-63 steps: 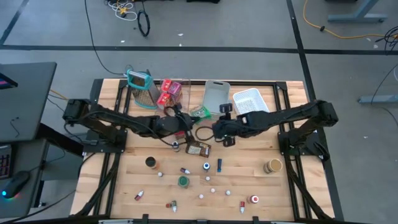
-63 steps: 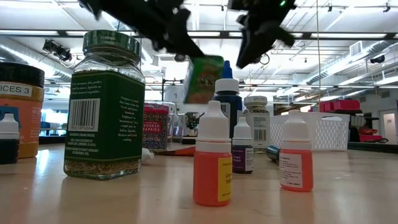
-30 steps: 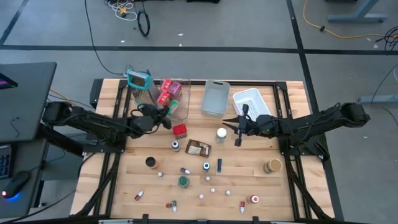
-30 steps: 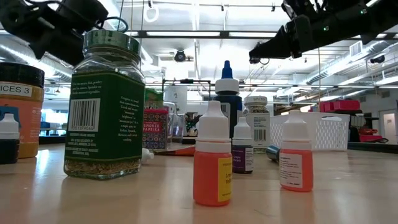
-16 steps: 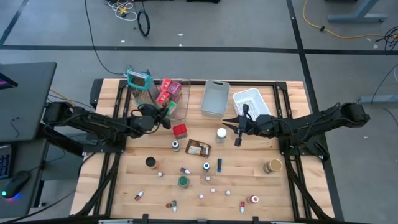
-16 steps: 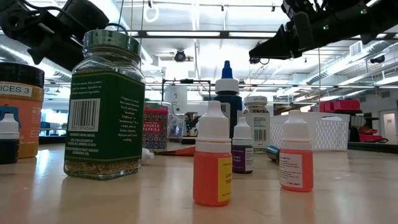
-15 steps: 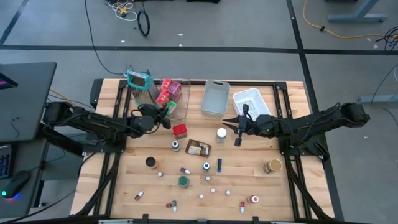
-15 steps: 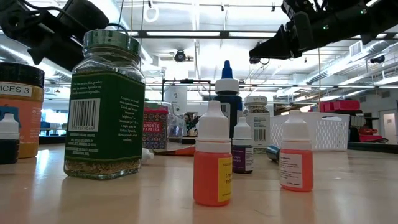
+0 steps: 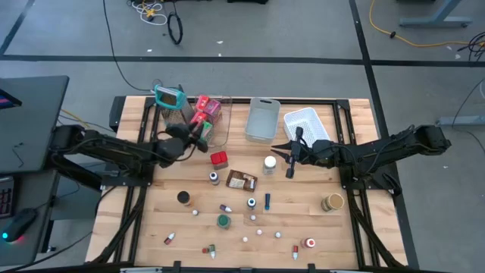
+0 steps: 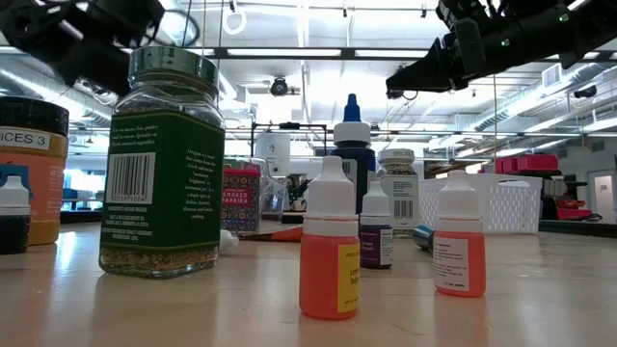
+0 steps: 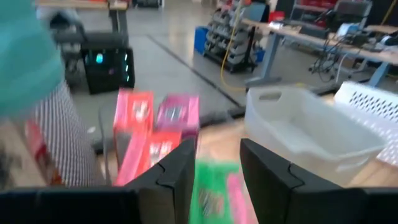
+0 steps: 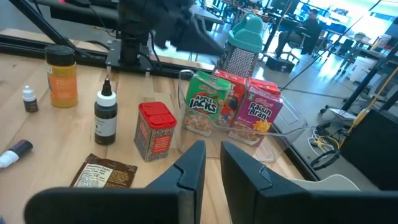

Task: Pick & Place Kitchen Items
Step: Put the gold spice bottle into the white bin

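Note:
My left gripper (image 9: 199, 136) hangs open just over the clear bin (image 9: 220, 130) at the table's far side. In that bin a green cereal box (image 12: 208, 109) stands upright beside a pink one (image 12: 261, 112) and red packets (image 11: 134, 124). The green box (image 11: 214, 186) shows beyond my left fingers, apart from them. My right gripper (image 9: 288, 161) hovers slightly open over mid-table, holding nothing. Near it stand a red box (image 9: 218, 158), a white-lidded jar (image 9: 270, 163) and a dark-capped bottle (image 12: 106, 118). A brown packet (image 9: 241, 180) lies flat.
Teal-framed grater (image 9: 170, 102), grey bin (image 9: 263, 119) and white basket (image 9: 306, 125) line the far edge. Small dropper bottles, a green-lidded jar (image 9: 223, 221) and a tan jar (image 9: 332, 202) are scattered over the near half.
My left gripper has moved a little toward the far edge, closer over the clear bin. The right arm has kept still.

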Available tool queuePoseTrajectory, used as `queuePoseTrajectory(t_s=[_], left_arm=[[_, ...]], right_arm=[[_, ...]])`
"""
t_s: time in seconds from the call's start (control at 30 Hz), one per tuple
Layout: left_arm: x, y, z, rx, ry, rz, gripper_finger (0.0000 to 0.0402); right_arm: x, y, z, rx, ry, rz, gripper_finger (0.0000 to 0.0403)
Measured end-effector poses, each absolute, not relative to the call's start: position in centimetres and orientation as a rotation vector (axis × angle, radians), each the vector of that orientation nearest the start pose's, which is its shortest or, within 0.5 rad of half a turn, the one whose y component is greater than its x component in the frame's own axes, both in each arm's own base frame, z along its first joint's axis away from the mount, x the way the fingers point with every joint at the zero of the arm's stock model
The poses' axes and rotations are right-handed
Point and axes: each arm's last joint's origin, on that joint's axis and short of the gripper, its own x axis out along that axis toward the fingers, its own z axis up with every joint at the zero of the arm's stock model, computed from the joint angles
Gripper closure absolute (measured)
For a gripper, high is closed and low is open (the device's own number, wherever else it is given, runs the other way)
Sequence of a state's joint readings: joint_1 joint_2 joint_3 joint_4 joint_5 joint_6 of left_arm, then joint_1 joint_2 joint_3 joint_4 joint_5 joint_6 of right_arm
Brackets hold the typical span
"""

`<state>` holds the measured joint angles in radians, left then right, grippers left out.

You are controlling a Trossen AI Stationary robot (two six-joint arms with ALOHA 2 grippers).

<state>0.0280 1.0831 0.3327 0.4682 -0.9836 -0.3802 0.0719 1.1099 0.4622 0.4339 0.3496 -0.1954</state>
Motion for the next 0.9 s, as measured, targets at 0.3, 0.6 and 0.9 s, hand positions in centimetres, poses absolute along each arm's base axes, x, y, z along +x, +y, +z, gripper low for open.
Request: queuePoseTrajectory(t_s=[0.3,0.6,0.9], left_arm=[[19.4,2.6,23.5,-0.107,0.004,0.979,0.0263],[19.4,2.2,23.2,-0.095,0.044,0.959,0.0263],[19.5,2.1,23.1,-0.134,0.038,0.924,0.0264]], right_arm=[[22.7,0.6,22.0,-0.238,0.237,-0.256,0.0344],[22.7,0.6,22.0,-0.238,0.237,-0.255,0.0344],[22.7,0.6,22.0,-0.238,0.237,-0.256,0.0344]])
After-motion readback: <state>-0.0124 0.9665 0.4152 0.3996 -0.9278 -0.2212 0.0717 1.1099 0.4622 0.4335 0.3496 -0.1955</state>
